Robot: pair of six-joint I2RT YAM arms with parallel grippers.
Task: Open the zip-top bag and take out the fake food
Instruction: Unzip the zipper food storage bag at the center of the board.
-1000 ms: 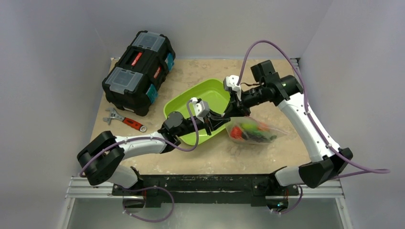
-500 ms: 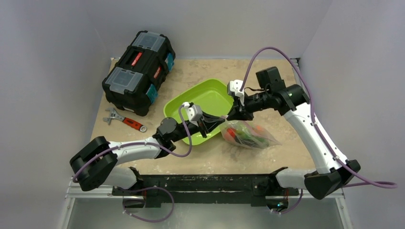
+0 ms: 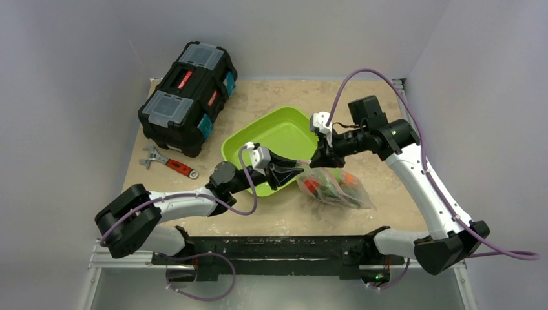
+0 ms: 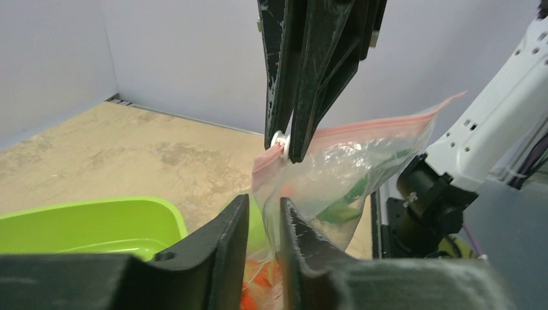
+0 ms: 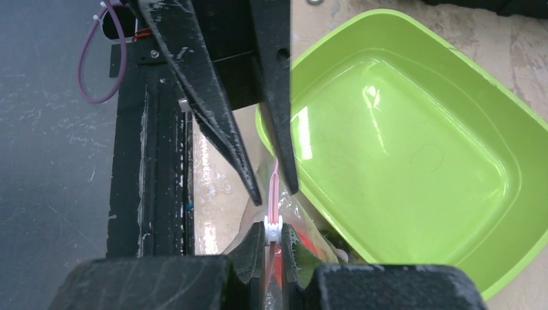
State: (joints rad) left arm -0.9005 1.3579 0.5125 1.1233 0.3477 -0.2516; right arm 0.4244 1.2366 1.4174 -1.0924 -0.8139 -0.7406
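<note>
Bag (image 3: 336,188) hangs beside the green tray (image 3: 278,132), light, limp and slippery, food (image 3: 313,183) sagging inside. We judge the stiffer pink strip (image 4: 375,128) the best hold: right gripper (image 5: 273,242) pinches it, left gripper (image 4: 263,205) jaws narrowly apart around it.

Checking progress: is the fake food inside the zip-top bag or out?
Inside: red, orange and green fake food shows through the zip-top bag; the green tray holds nothing.

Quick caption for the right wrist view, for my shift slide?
Right gripper shut on the bag's white slider, left gripper open astride the pink zip strip, green tray beside.
</note>
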